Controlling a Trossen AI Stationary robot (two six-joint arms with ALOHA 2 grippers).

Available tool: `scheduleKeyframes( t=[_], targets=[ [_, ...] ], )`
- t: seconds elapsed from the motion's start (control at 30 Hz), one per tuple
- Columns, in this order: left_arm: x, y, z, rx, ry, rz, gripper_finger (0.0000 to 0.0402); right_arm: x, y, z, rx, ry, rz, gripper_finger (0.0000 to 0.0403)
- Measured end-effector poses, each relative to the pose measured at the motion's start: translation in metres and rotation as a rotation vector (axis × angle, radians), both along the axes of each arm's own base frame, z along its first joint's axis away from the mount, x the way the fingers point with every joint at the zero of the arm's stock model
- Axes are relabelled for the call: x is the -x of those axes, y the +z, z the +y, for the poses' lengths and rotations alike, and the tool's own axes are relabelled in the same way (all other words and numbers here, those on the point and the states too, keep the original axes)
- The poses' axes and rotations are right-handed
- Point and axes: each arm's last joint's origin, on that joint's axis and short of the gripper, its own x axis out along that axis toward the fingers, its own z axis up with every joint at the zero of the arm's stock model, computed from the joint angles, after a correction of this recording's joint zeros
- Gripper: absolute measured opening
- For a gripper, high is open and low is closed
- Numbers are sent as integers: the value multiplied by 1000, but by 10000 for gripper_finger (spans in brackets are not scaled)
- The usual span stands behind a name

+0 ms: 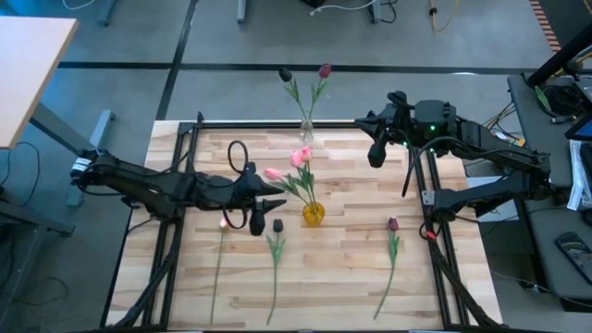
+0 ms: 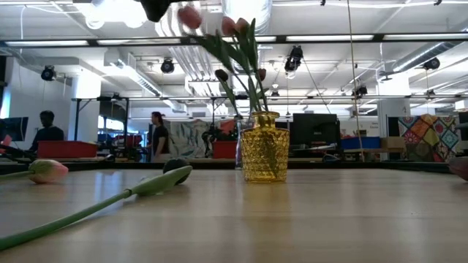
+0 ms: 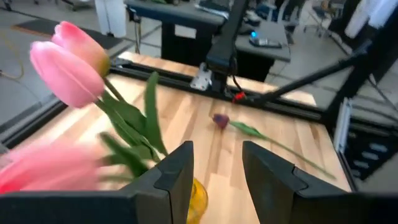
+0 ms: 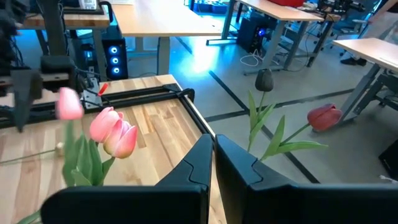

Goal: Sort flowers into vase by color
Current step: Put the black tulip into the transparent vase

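A yellow vase [image 1: 314, 215] [image 2: 265, 155] stands mid-table with three pink tulips [image 1: 301, 157] [image 3: 68, 68] [image 4: 115, 134] in it. A clear vase [image 1: 306, 135] at the far edge holds a black tulip [image 1: 285, 74] [image 4: 265, 79] and a maroon one [image 1: 325, 70] [image 4: 324, 116]. Flat on the table lie a pink tulip [image 1: 222, 223] [image 2: 47, 170], a black-headed tulip [image 1: 277, 225] and a maroon tulip [image 1: 392, 224] [image 3: 221, 120]. My left gripper [image 1: 276, 205] [image 3: 217, 171] is open, just left of the yellow vase, with nothing between its fingers. My right gripper [image 1: 377, 153] [image 4: 214, 155] is shut and empty near the far right.
A black frame rail [image 1: 277, 123] runs along the table's far edge, with side rails [image 1: 166, 250] left and right [image 1: 435, 259]. Bare wood [image 1: 342, 277] shows between the lying stems near the near edge. People stand far off in the room [image 2: 157, 135].
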Motion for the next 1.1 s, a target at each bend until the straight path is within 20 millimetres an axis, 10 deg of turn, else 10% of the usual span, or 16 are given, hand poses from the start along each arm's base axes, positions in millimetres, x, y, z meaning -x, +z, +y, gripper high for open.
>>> scheduleKeyframes(
  t=[0.53, 0.83, 1.1],
  targets=[
    [5, 27, -32, 308, 87, 151, 123, 2, 0, 1, 16, 16, 14, 13],
    [-16, -34, -96, 626, 319, 449, 98, 13, 1, 6, -44, 90, 18, 13],
    [-43, -96, -113, 842, 614, 546, 105, 19, -2, 7, -52, 93, 59, 13]
  ],
)
